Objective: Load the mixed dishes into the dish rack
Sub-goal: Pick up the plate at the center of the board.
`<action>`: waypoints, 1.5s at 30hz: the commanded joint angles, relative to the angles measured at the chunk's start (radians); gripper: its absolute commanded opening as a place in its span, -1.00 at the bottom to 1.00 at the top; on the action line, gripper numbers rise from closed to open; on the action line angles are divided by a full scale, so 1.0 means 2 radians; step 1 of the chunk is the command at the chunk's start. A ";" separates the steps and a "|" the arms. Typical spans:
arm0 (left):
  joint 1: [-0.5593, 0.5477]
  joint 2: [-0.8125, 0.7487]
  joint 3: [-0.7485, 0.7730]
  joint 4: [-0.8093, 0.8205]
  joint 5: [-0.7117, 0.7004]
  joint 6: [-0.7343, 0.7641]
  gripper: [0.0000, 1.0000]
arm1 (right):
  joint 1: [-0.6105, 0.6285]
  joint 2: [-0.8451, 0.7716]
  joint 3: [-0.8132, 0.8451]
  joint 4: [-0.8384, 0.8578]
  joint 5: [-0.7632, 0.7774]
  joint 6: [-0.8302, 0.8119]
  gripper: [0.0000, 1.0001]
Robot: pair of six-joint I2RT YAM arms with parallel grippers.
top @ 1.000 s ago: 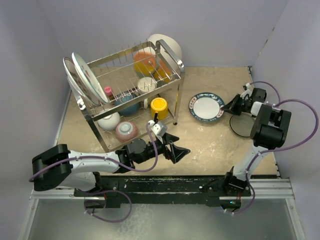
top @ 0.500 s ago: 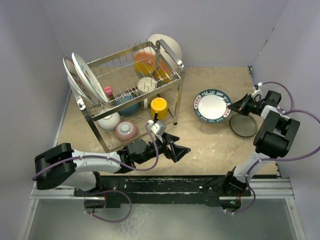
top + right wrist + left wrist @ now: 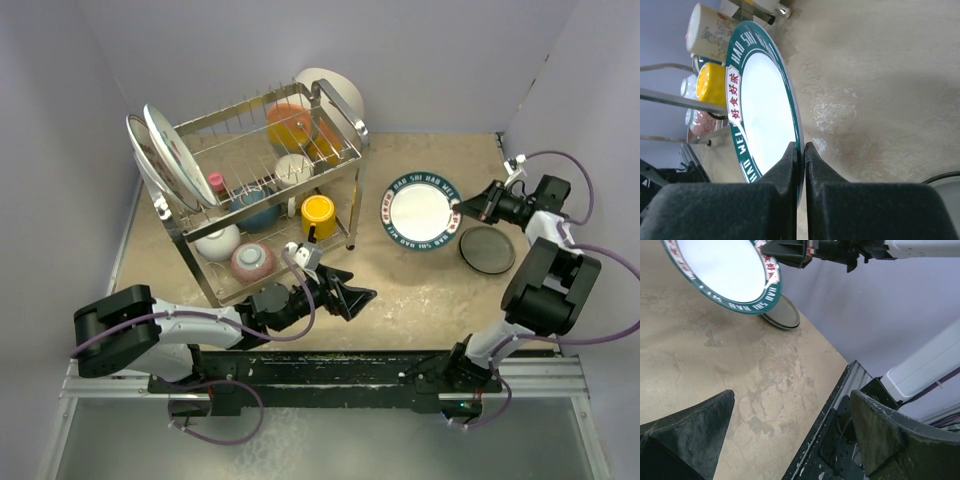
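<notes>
We note the right gripper point(image 3: 800, 149) clamped on the rim of the teal-bordered plate point(image 3: 765, 110): white centre, red characters, tilted. The left gripper point(image 3: 352, 296) is spread wide, empty.

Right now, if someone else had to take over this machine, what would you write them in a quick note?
Right gripper: shut on the rim of the teal-rimmed plate, which it holds tilted above the table.
Left gripper: open and empty, well above the table in front of the dish rack.
Done: the white bowl, the yellow cup and several other dishes are in the rack.
Left: rack the held plate, then the grey plate lying flat on the table at the right.
</notes>
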 commanded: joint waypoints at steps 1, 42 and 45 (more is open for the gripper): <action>0.003 -0.002 -0.019 0.066 -0.032 -0.016 0.99 | 0.000 -0.040 0.000 -0.063 -0.056 -0.062 -1.00; 0.011 0.131 0.056 0.106 -0.135 -0.069 0.99 | 0.001 -0.161 -0.168 0.017 -0.225 -0.071 -1.00; 0.015 0.135 0.073 0.075 -0.141 -0.090 0.97 | 0.001 -0.160 -0.167 0.014 -0.226 -0.074 -1.00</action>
